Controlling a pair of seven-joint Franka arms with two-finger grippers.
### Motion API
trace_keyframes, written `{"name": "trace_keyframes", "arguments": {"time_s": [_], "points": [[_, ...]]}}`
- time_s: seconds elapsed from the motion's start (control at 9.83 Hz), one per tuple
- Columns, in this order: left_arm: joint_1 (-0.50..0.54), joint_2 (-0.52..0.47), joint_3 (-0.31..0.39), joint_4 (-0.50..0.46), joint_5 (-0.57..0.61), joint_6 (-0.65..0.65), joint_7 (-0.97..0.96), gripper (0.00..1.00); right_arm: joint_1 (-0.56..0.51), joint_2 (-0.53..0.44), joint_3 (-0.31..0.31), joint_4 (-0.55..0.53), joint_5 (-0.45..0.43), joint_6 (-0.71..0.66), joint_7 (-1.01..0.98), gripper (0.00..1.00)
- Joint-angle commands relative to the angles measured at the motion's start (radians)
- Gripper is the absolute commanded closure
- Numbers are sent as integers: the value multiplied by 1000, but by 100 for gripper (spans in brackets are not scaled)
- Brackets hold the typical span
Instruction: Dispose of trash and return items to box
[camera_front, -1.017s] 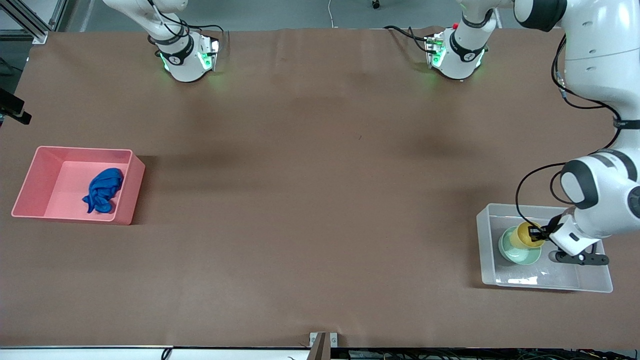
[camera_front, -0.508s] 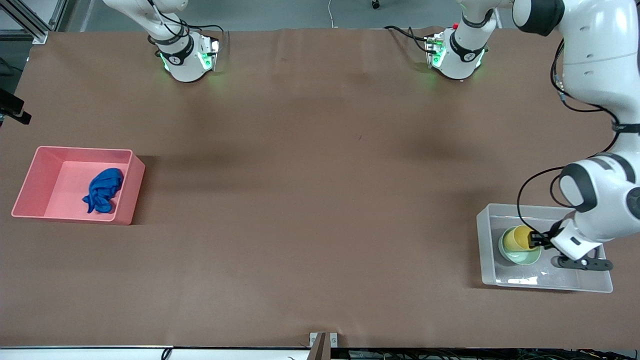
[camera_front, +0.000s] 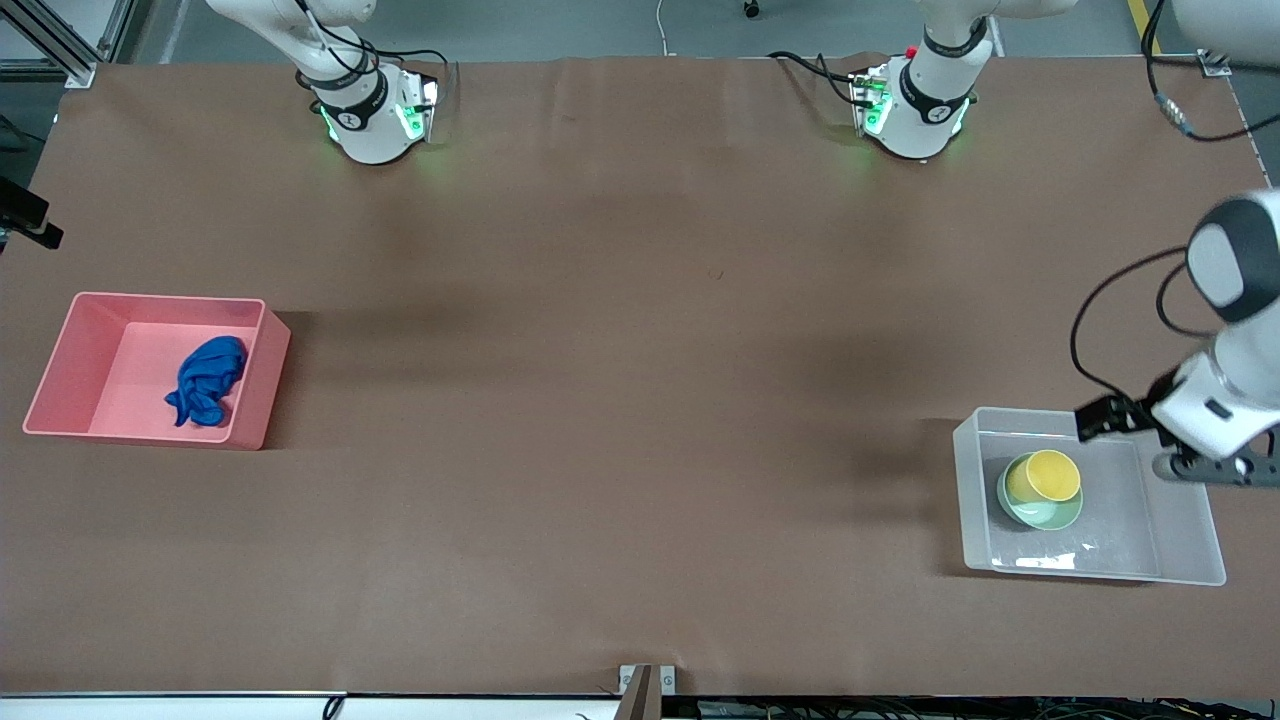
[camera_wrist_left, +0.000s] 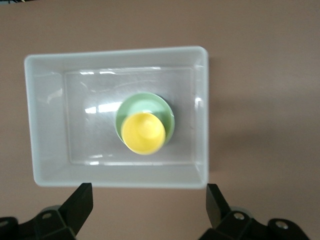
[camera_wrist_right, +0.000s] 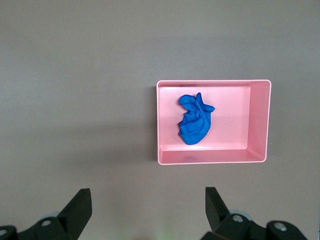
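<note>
The yellow cup (camera_front: 1044, 476) sits inside the mint-green bowl (camera_front: 1040, 505) in the clear box (camera_front: 1180, 540) at the left arm's end of the table. My left gripper (camera_front: 1100, 418) is open and empty, raised over the box's edge that is farther from the front camera. In the left wrist view my left gripper (camera_wrist_left: 150, 210) is above the cup (camera_wrist_left: 143, 132), the bowl (camera_wrist_left: 145, 104) and the box (camera_wrist_left: 47, 120). The blue rag (camera_front: 205, 380) lies in the pink bin (camera_front: 262, 385). My right gripper (camera_wrist_right: 148, 210) is open and empty, high over the table, with the rag (camera_wrist_right: 194, 124) and the bin (camera_wrist_right: 260, 120) in its view.
The brown table (camera_front: 640, 400) lies bare between the bin and the box. The two arm bases (camera_front: 375, 110) stand along the table edge farthest from the front camera. A small metal bracket (camera_front: 645, 680) sits at the edge nearest the camera.
My left gripper has let go of the yellow cup, which now rests in the bowl, and has lifted up and away from the box. The rag and bin have not moved.
</note>
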Motion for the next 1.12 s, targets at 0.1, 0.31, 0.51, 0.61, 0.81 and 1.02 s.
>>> {"name": "trace_keyframes", "arguments": {"time_s": [0.1,0.31,0.51,0.61,0.81,1.02], "points": [[5,-170,-93,-85,20,-122,-63,0,-13,3,10,14,4,-14,-10,0],[14,-216,-119,-7,16,-228,-106,0,-14,3,10,13,4,-14,-11,0],[42,-213,-171,124,11,-358,-108,0,-17,3,8,11,5,-20,-14,0],[42,-215,-174,144,11,-411,-129,0,-20,3,8,11,4,-25,-16,0],[97,-249,-235,120,8,-453,-151,0,-19,3,8,12,5,-25,-19,0],[89,-278,-231,72,5,-428,-152,0,-19,3,8,12,5,-22,-19,0]]}}
